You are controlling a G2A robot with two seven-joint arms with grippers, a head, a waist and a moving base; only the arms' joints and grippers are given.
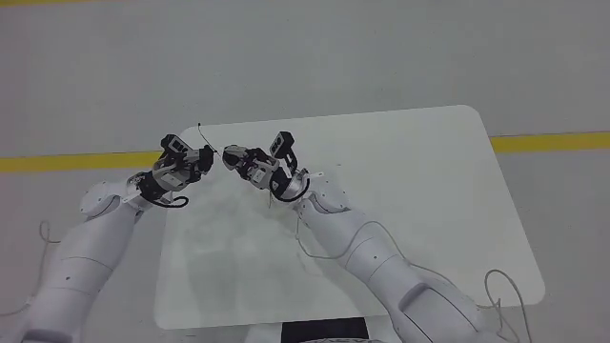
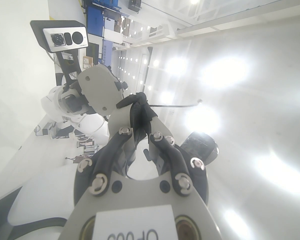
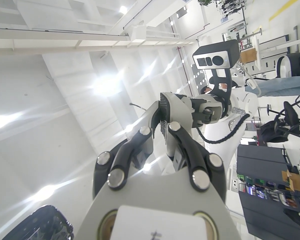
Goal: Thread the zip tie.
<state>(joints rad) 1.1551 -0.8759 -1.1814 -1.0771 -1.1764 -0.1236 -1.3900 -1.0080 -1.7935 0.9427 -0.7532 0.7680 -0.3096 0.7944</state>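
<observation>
1. Holding the zip tie (image 2: 175, 105) in the air above the far left corner of the table (image 1: 410, 210), the left gripper (image 2: 140, 111) has its jaws pressed together on one end of it. The rest of the thin black strap sticks out straight from the fingertips and is free along its length.
2. Seen from above, the free end points past the table's far edge, with no part of the tie resting on the tabletop.
3. The right gripper (image 3: 157, 123) is tip to tip with the left one, right at the held end of the tie. I cannot tell whether it is gripping anything.
4. Progress, as I judge it:
   - The tie has been picked up and brought between the two arms, so the pick-up is done.
   - No loop shows anywhere. The strap runs out as one straight line, so the threading itself looks not yet done.
   - What is left is to bend the strap round, line its tip up with the head's slot and push it through.
5. Which end is the head is too small to make out.
6. The tie sits in no container.
</observation>
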